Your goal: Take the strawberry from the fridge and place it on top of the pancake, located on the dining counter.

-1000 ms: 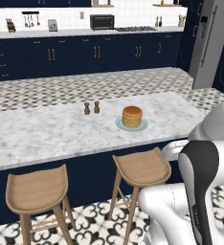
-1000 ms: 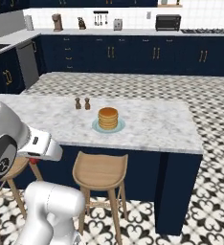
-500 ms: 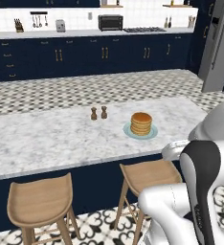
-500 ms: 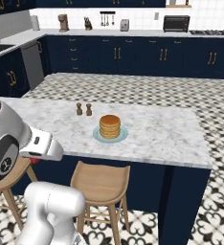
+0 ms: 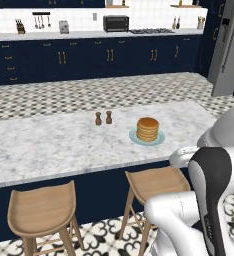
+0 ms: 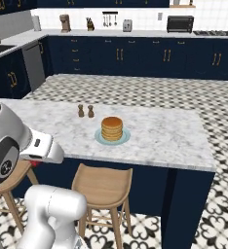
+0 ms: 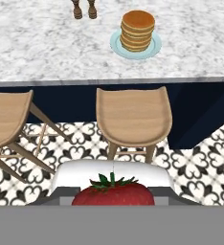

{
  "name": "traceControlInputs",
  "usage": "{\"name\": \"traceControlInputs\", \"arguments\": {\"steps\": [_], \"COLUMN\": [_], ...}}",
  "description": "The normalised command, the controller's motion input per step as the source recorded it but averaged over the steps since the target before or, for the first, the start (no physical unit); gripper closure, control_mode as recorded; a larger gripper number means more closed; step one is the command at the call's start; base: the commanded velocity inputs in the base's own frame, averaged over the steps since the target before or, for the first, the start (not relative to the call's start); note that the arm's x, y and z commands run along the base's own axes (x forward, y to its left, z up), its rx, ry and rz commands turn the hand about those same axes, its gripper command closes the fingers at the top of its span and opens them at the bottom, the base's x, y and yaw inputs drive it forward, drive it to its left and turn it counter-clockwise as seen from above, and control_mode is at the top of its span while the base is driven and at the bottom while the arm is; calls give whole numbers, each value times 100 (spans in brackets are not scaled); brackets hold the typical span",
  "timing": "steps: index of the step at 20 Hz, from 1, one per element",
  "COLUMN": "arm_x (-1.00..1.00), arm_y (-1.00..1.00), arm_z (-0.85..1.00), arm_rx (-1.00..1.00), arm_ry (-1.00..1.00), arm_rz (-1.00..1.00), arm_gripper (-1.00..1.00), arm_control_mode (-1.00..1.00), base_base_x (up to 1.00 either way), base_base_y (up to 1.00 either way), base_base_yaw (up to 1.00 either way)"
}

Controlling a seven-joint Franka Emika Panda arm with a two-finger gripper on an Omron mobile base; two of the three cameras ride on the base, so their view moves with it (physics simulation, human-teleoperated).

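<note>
— Patterned black-and-white floor tiles [image 7: 200, 158] lie below the hand; what's nearest?

— The strawberry [image 7: 113, 194], red with green leaves, sits clamped between the fingers [image 7: 113, 197], which are narrowed onto it. Its lower half is cut off at the bottom edge, and the fingertips themselves are hard to make out.

— And beyond?

— Two wooden stools [image 7: 133, 117], then the marble surface [image 5: 54, 145] on its navy base. The pancake [image 5: 148, 129] stack rests there on a pale plate [image 5: 137, 138], two small dark shakers [image 5: 103, 118] near it.

— Farther?

— Navy cabinets [image 6: 135, 56] and the grey fridge [image 5: 230, 47], partly cut off. No writing is legible.
</note>
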Motion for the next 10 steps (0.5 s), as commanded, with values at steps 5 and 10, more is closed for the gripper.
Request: {"name": "traceControlInputs", "arguments": {"steps": [5,10], "arm_x": [97,100], "arm_y": [-2,-18], "arm_z": [15,12], "arm_rx": [0,0], "arm_ry": [6,15], "arm_rz": [0,0], "arm_gripper": [100,100], "arm_control_mode": [-100,-100], "base_base_x": [0,0], "base_base_y": [0,0], "base_base_yaw": [0,0]}}
